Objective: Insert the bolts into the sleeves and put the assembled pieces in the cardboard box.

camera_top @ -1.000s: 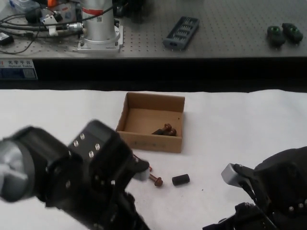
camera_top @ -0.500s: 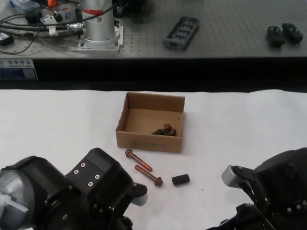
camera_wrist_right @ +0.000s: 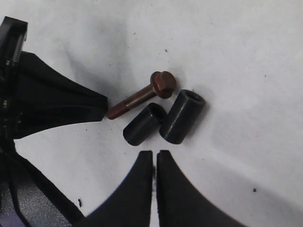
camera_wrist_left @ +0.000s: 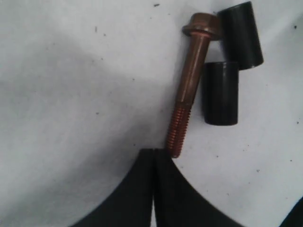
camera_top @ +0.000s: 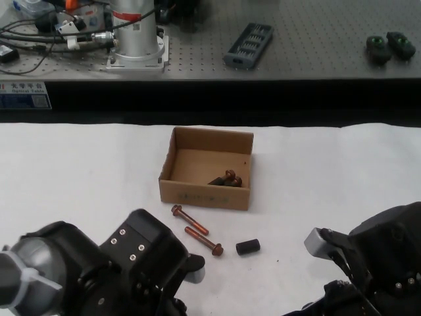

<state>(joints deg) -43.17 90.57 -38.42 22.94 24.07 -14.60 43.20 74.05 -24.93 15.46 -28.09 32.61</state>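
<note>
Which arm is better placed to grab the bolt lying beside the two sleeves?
Left, probably: the left gripper sits at the bolt's threaded tip, while the right gripper faces the sleeves instead. Both are shut.

The high view looks forward and down over the worktop (camera_top: 79, 164). Both close wrist views share one bolt (camera_wrist_left: 191, 71).

Label plate (camera_top: 24, 94): blue and white, on the front face of the bench (camera_top: 316, 52) at its left end; characters too small to read.
Cardboard box (camera_top: 204, 196): faint print on near wall, illegible.
Legible text: none.
</note>
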